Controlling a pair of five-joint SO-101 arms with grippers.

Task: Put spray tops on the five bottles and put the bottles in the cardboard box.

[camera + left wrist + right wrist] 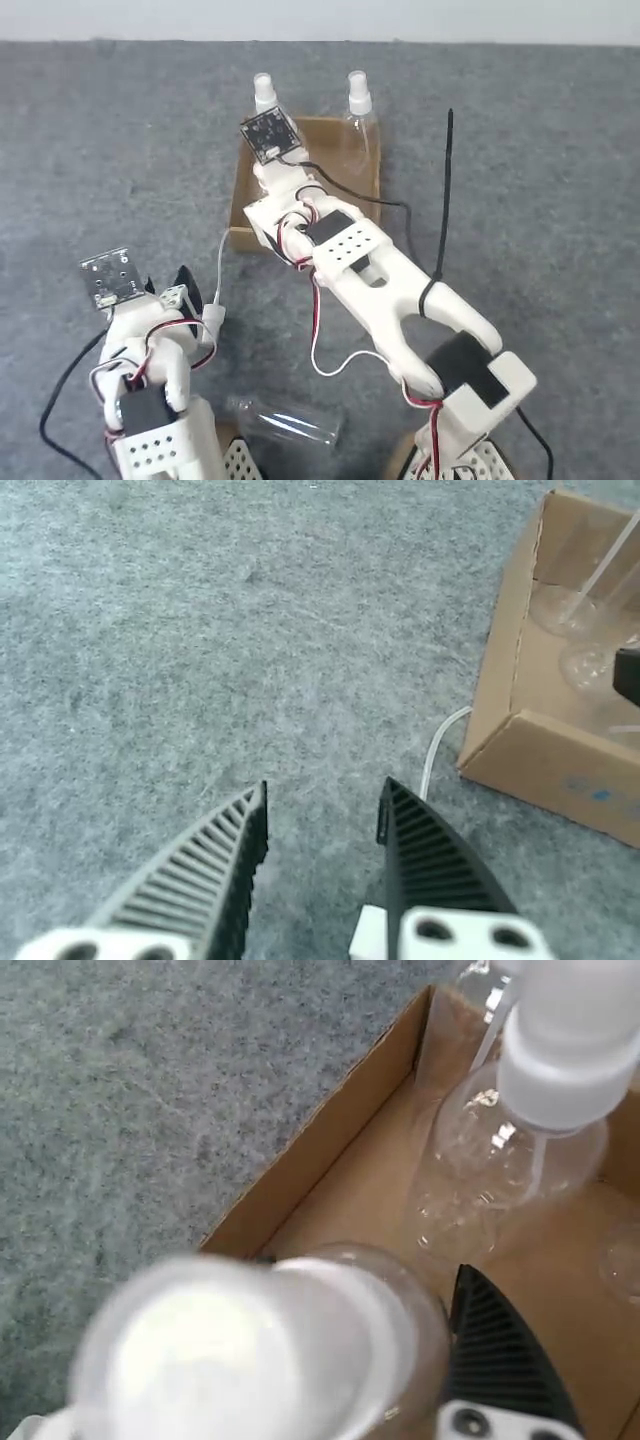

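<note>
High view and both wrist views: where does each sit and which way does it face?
High view: fixed above the table, looking down on both arms and the cardboard box.
Left wrist view: on the left arm, facing the table past its open left tool.
Right wrist view: on the right arm, facing into the box, right tool at a spray-topped bottle.
Shared: all three show the box.

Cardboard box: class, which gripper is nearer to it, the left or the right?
Right. The right gripper is above the cardboard box, jaws around a capped bottle. The left gripper, jaws open, is over the grey carpet beside the box, apart from it.
</note>
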